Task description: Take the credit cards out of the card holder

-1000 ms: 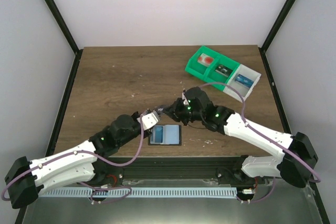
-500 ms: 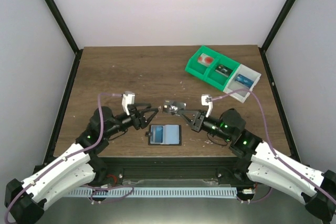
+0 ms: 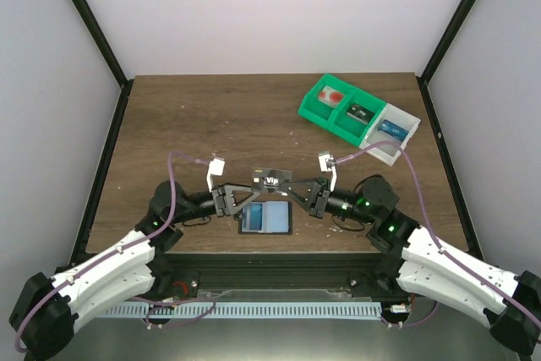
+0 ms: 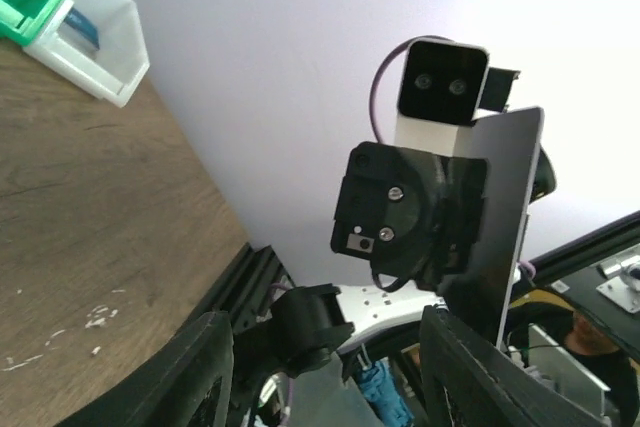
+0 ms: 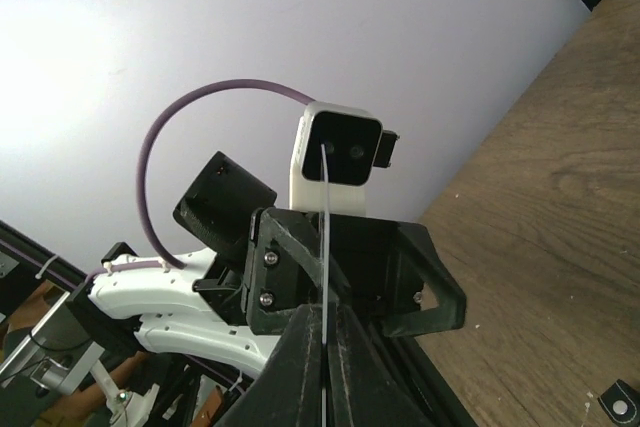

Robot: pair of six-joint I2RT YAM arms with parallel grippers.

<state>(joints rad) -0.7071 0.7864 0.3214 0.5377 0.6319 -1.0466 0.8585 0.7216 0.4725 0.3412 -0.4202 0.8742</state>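
Low in the middle of the top view, the small flat black card holder with a pale blue-grey face lies on the brown wooden table. Just above it in the frame, the right end effector is clenched on a thin dark card. The left end effector faces it, jaws spread wide, grasping nothing.

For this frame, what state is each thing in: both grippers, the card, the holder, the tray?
Credit card: out of the holder, held off the table.
Right gripper: jaws shut on the credit card's edge.
Left gripper: jaws open, empty, pointed at the credit card.
Card holder: lying flat on the table, pale face up, no gripper on it.
Compartment tray: upright, one item in each of three compartments.
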